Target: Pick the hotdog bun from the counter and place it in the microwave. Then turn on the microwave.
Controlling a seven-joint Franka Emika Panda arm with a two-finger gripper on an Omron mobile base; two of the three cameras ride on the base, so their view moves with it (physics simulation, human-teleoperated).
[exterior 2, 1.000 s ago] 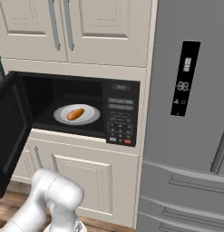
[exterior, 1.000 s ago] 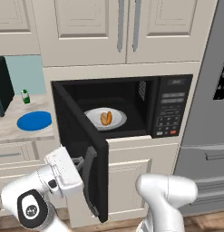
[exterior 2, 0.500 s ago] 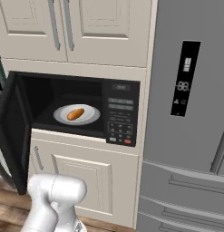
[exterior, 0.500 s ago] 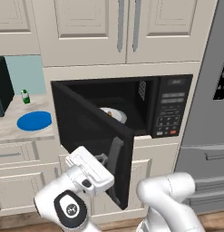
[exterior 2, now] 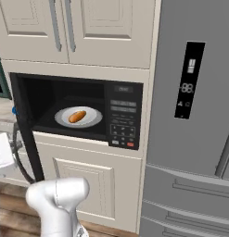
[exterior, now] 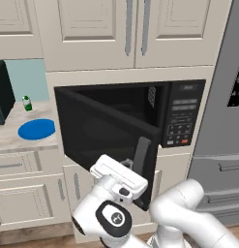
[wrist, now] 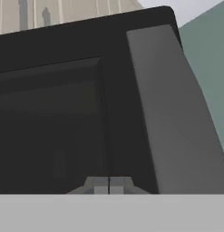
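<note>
Hand view: microwave (wrist: 86, 104) door (left and bottom cropped)

Both base views face the black built-in microwave (exterior: 140, 121) (exterior 2: 83, 113) from seven and five o'clock; the hand view looks close at its door.

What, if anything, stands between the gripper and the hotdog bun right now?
The door, standing partway open: the shut gripper faces its outer side beside the handle, while the hotdog bun lies on the white plate inside the microwave.
</note>
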